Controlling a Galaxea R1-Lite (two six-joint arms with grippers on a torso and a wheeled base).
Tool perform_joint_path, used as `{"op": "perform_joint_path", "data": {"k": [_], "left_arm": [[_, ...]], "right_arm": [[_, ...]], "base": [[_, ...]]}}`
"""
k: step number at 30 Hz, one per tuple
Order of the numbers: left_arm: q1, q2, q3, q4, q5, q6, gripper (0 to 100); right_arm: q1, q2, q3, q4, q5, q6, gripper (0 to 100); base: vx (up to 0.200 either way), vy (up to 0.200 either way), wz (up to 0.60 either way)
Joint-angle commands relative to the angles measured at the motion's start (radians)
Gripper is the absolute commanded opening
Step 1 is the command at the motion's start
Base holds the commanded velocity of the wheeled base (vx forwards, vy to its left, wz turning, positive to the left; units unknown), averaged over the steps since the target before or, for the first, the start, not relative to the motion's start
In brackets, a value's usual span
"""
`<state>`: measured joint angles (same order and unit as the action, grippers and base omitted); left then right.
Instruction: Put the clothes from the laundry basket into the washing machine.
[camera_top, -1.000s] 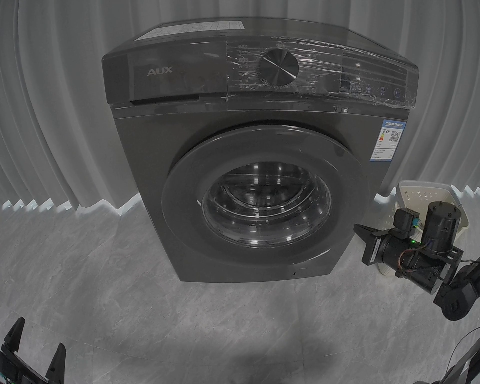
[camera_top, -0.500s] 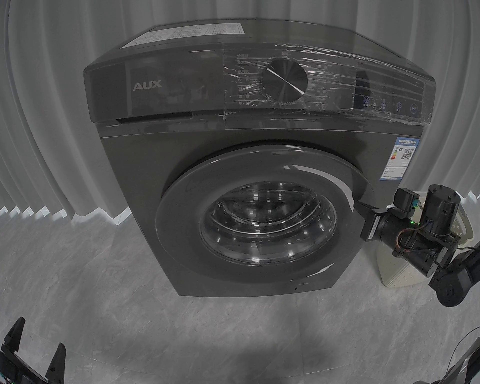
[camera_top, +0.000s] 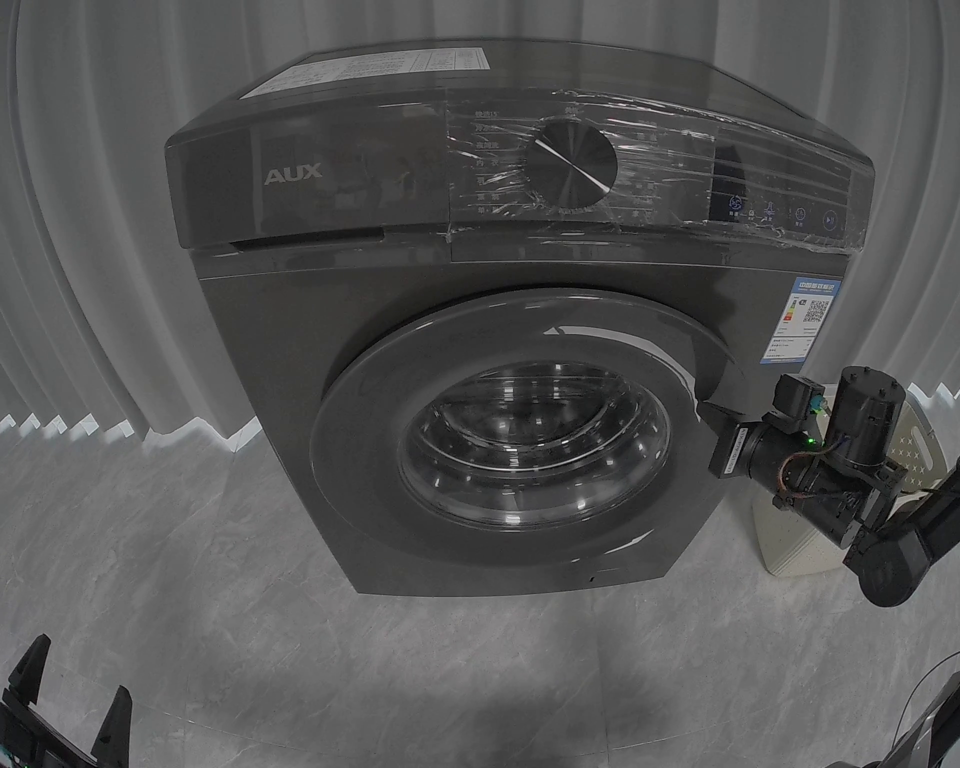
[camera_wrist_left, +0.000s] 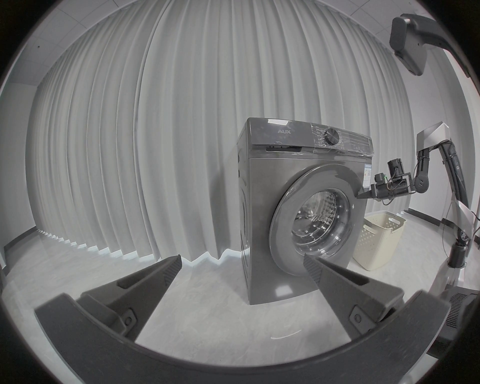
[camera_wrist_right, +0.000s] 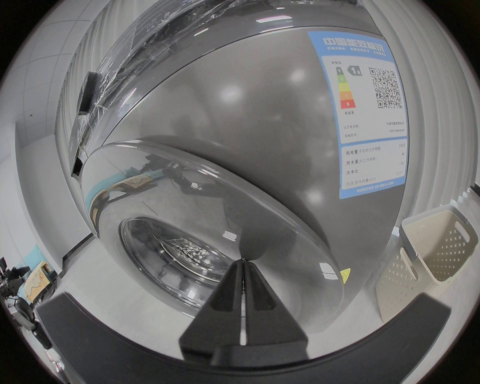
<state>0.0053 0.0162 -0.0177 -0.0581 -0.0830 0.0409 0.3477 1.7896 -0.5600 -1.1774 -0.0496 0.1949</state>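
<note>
A dark grey washing machine (camera_top: 520, 300) stands before the curtain, its round door (camera_top: 530, 440) closed. My right gripper (camera_top: 705, 405) is shut, and its tip is against the door's right rim (camera_wrist_right: 260, 225). The cream laundry basket (camera_top: 915, 455) sits on the floor to the machine's right, behind my right arm; its inside (camera_wrist_right: 440, 240) shows no clothes from here. Low at the near left, my left gripper (camera_top: 70, 690) stands open with nothing between its fingers, far from the machine (camera_wrist_left: 305, 200).
A pleated white curtain (camera_top: 90, 200) runs behind the machine. Grey tiled floor (camera_top: 300, 650) lies open in front of the machine and to its left. The basket (camera_wrist_left: 380, 237) stands close to the machine's right side.
The head camera came closer to the machine. My right gripper rose and moved left from beside the basket to the door's right rim. The left gripper has not moved.
</note>
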Motion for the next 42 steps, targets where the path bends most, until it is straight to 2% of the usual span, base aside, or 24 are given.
{"op": "perform_joint_path", "data": {"k": [1,5,7,10,13,14,21,27,30,33,40,42], "left_arm": [[0.001,-0.016,0.015,0.000,0.000,-0.003,100],[0.001,-0.016,0.015,0.000,0.000,-0.006,100],[0.001,-0.016,0.015,0.000,0.000,-0.006,100],[0.001,-0.016,0.015,0.000,0.000,-0.006,100],[0.001,-0.016,0.015,0.000,0.000,-0.007,100],[0.001,-0.016,0.015,0.000,0.000,-0.007,100],[0.001,-0.016,0.015,0.003,-0.003,-0.024,100],[0.001,-0.016,0.013,0.006,-0.011,-0.026,100],[0.001,-0.016,0.013,0.006,-0.011,-0.024,100],[0.001,-0.016,0.015,0.004,-0.009,-0.021,100],[0.001,-0.016,0.015,0.003,0.003,-0.016,100],[0.001,-0.016,0.015,0.001,0.003,0.002,100]], "right_arm": [[0.011,-0.007,0.020,-0.007,-0.003,0.000,0],[0.040,-0.058,0.091,-0.007,0.000,-0.012,0],[0.103,-0.136,0.167,0.005,0.010,-0.020,0],[0.159,-0.210,0.236,0.009,0.010,-0.037,0],[0.163,-0.256,0.269,-0.002,0.011,-0.055,0],[0.163,-0.256,0.269,-0.002,0.011,-0.055,100],[0.136,-0.457,0.350,0.012,0.011,-0.065,100],[0.122,-0.633,0.425,0.033,0.013,-0.066,100],[0.083,-0.708,0.459,0.035,0.013,-0.071,100],[0.042,-0.766,0.480,0.035,0.019,-0.095,100],[-0.113,-0.889,0.560,0.050,0.102,-0.146,100],[-0.150,-0.967,0.560,0.087,0.114,-0.149,100]], "base": [[0.000,0.000,0.00],[0.000,0.000,0.00],[0.000,0.000,0.00],[0.000,0.000,0.00],[0.000,0.000,0.00],[0.000,0.000,0.00],[0.000,0.000,0.00],[0.000,0.000,0.00],[0.000,0.000,0.00],[0.000,0.000,0.00],[0.000,0.000,0.00],[0.000,0.000,0.00]]}}
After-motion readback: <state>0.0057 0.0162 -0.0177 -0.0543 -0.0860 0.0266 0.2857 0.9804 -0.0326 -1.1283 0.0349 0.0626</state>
